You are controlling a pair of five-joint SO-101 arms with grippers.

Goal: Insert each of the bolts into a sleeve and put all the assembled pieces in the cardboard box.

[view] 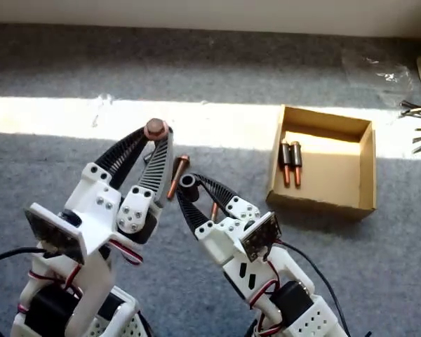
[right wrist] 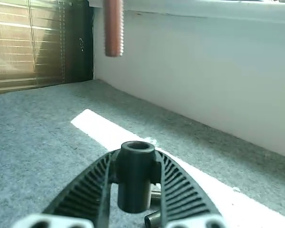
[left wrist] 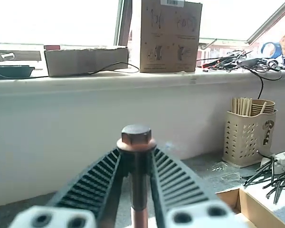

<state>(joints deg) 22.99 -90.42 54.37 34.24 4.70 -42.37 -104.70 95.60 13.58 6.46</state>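
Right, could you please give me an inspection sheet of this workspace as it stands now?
Surface: grey carpet, with a sunlit strip across it.
Job's things: cardboard box holding two assembled pieces; loose bolt lying on the carpet between the arms; loose sleeve on the carpet near the right pincer.
Clutter: plastic bag; thin dark items at the table's edge.
Pincers: left pincer shut on an upright bolt; right pincer shut on a black sleeve, opening upward.
Cables: wires on the arms.
Surroundings: white wall, windowsill boxes, basket.
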